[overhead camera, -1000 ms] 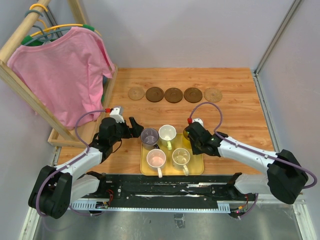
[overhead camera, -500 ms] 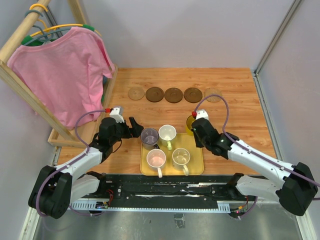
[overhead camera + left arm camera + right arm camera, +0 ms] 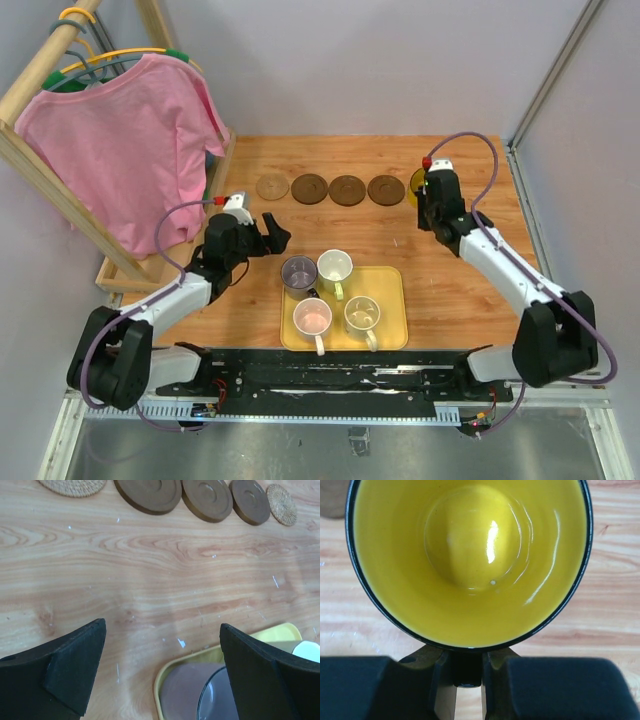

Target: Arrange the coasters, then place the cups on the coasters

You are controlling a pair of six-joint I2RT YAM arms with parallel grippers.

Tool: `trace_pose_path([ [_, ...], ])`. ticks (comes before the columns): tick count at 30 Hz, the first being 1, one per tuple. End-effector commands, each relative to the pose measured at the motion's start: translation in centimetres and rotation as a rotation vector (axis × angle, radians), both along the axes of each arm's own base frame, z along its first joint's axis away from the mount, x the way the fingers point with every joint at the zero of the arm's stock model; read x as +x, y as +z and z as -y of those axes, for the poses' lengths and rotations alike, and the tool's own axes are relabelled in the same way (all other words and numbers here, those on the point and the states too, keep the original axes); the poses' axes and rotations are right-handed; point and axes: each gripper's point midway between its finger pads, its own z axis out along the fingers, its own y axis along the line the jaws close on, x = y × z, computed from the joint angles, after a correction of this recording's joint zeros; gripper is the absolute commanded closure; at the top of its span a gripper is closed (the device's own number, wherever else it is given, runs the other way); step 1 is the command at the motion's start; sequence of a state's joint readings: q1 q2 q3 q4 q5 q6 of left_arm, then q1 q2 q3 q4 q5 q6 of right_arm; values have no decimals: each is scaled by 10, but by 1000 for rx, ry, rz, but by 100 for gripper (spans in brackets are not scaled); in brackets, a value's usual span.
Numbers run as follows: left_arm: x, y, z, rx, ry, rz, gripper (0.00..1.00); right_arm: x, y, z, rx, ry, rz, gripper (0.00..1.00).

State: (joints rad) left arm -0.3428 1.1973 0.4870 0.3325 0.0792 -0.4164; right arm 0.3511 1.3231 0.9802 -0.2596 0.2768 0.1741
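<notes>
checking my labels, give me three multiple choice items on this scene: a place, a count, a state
1. Where along the coaster row is the yellow cup? A middle; B right end; C left end.
2. How many cups stand on the tray? A four; B two; C five.
3. The left tool is: A shut on a cup; B shut on a coaster; C open, empty.
B: the right tool holds it there by its handle. A: four stand there. C: its fingers stand spread, nothing between.
</notes>
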Motion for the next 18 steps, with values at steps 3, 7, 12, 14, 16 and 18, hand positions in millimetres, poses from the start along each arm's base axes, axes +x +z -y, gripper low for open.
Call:
trace_pose_path([
  [3,34,23,-3,14,74,56,0,74,32,17,63,-11,128,99],
  [7,55,29,-8,21,103,65,0,106,22,33,90,-31,105,99],
  [12,71,25,-12,24,118,46,0,142,7,47,108,-44,81,99],
  [14,73,22,-13,28,121,37,0,153,0,51,116,-42,70,99],
  [16,75,19,-12,31,121,29,0,162,-6,55,125,-41,59,99],
  [18,75,16,-12,33,120,17,0,169,-14,58,139,-38,44,99],
])
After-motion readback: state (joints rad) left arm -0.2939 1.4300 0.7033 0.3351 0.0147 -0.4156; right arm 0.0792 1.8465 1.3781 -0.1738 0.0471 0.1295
